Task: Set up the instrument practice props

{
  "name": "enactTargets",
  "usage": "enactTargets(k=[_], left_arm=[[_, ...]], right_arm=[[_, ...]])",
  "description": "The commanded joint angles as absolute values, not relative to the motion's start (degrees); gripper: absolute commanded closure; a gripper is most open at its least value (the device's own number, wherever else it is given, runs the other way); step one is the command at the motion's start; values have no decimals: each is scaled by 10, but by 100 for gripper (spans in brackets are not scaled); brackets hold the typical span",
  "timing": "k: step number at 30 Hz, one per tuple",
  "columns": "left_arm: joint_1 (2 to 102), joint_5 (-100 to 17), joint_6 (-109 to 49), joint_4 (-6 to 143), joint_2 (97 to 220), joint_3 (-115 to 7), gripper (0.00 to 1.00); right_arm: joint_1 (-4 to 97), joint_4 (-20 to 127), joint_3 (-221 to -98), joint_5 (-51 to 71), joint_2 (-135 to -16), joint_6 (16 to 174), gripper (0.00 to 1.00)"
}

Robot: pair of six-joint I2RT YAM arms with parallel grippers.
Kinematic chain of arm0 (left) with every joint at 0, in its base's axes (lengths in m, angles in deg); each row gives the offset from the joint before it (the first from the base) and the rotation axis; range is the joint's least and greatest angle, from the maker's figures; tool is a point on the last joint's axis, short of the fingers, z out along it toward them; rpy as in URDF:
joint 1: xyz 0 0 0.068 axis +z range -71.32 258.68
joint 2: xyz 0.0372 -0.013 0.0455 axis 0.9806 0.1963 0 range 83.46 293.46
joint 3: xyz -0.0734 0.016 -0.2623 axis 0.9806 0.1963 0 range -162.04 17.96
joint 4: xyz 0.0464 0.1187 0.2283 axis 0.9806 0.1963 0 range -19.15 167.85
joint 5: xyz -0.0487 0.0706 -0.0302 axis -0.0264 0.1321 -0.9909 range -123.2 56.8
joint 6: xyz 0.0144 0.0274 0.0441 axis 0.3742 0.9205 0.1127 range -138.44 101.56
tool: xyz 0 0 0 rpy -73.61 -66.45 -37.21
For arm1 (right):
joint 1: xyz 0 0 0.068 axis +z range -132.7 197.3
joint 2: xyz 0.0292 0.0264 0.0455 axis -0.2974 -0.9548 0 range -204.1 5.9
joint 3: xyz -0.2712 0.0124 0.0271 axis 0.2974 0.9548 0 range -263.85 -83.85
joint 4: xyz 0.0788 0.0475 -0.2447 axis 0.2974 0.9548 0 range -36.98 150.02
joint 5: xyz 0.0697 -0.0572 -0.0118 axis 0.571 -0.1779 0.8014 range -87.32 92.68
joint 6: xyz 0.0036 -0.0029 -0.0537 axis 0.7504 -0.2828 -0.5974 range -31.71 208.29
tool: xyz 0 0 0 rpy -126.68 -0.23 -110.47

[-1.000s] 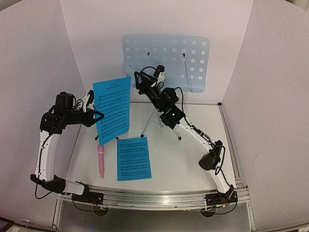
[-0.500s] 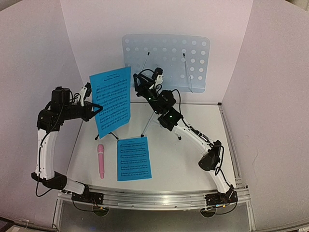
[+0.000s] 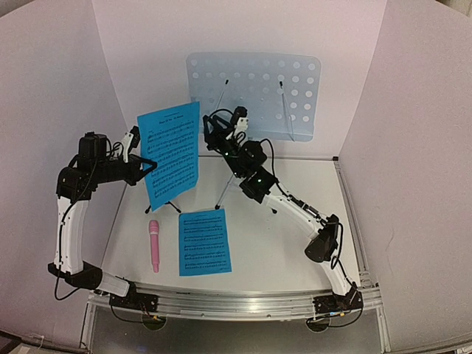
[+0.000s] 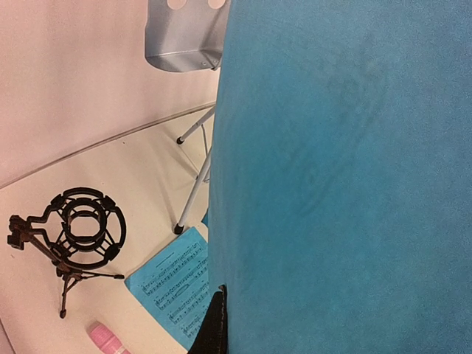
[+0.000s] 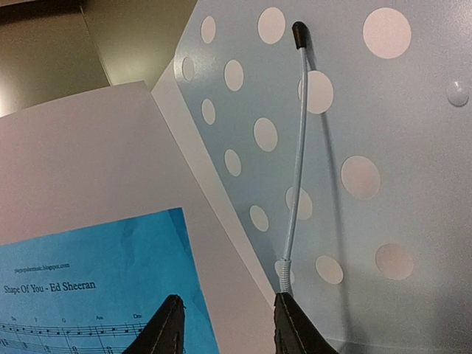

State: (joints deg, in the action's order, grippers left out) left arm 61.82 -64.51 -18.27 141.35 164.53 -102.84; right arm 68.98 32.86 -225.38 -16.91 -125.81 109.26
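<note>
The pale-blue perforated music stand (image 3: 254, 92) is upright at the back of the table. My left gripper (image 3: 151, 168) is shut on the left edge of a bright-blue sheet of music (image 3: 169, 155) and holds it upright in the air; that sheet (image 4: 346, 177) fills the right half of the left wrist view. A second sheet (image 3: 204, 241) lies flat on the table. The pink microphone (image 3: 154, 245) lies left of it. The black ring-topped tripod (image 4: 81, 228) stands beneath the held sheet. My right gripper (image 5: 228, 306) is open and empty, with one fingertip by the base of the stand's retaining wire (image 5: 299, 147).
White walls (image 3: 59, 88) close in the table on three sides. The stand's slim tripod legs (image 4: 195, 184) spread over the table's middle, close to the flat sheet (image 4: 173, 284). The right arm (image 3: 295, 210) stretches diagonally across the right half.
My left gripper has carried the held sheet up and a little to the left. My right gripper has edged slightly left near the stand's wire.
</note>
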Motion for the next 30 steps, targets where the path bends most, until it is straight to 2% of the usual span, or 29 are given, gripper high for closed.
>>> enactTargets(k=[1, 9, 19, 30], left_arm=[[620, -645, -165, 1402, 1638, -1041, 100], [620, -645, -161, 1399, 1640, -1038, 100], [619, -655, -166, 1396, 1640, -1041, 100], [620, -673, -175, 1389, 1641, -1037, 100]], right_arm=[[689, 299, -2235, -204, -1200, 1070, 59], [689, 291, -2253, -221, -1226, 1063, 57], [689, 295, -2333, -235, -1294, 1074, 59], [688, 307, -2335, -235, -1313, 1100, 64]])
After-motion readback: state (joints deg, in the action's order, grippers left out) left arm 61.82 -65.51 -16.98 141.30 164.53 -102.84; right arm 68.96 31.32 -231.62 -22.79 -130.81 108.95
